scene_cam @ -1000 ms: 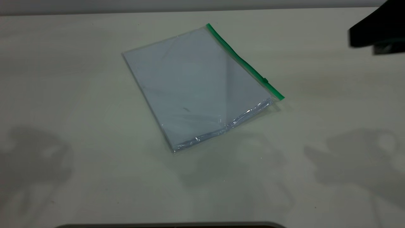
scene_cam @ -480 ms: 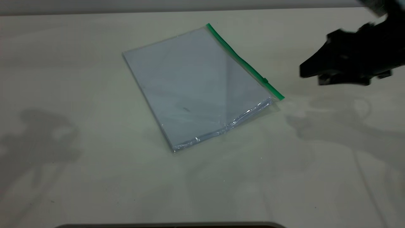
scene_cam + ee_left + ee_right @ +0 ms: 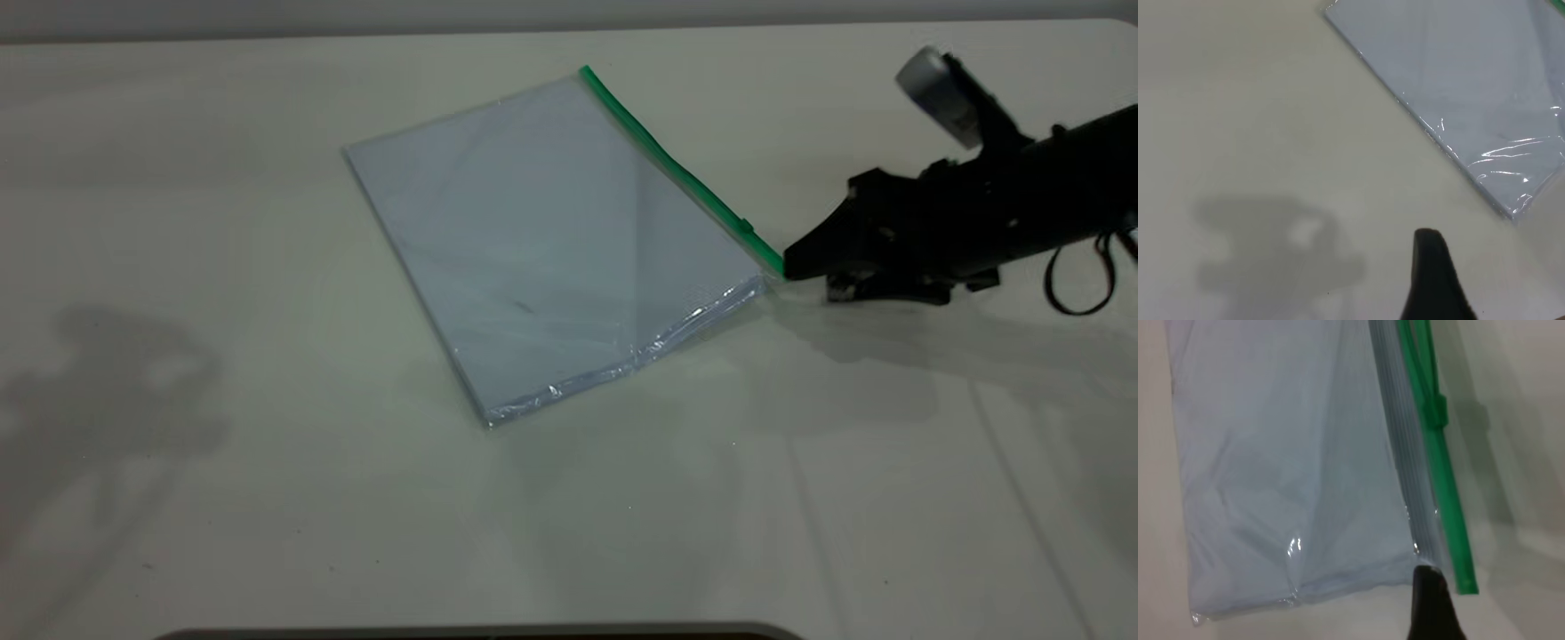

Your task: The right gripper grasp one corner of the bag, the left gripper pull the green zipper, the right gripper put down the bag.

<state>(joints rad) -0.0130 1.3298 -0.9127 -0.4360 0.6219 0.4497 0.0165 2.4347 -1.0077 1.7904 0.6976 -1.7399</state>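
Note:
The bag (image 3: 551, 240) lies flat on the table, a clear pouch with pale bluish sheets inside. The green zipper (image 3: 676, 169) runs along its right edge, with the slider tab (image 3: 748, 227) near the near end. My right gripper (image 3: 807, 277) is low at the bag's near right corner, open, its upper tip touching the zipper's end. The right wrist view shows the bag (image 3: 1285, 467), the zipper (image 3: 1445, 487), the slider (image 3: 1435, 410) and one black fingertip (image 3: 1429, 607) at the corner. My left gripper (image 3: 1435, 287) shows only in its wrist view, apart from the bag (image 3: 1465, 87).
The pale table (image 3: 267, 489) carries only the bag. A dark rounded edge (image 3: 480, 633) lies along the front of the exterior view. The right arm's cable loop (image 3: 1080, 280) hangs just above the table at the far right.
My right gripper has come in from the upper right and dropped down and left to the bag's near right corner. The bag has not moved.

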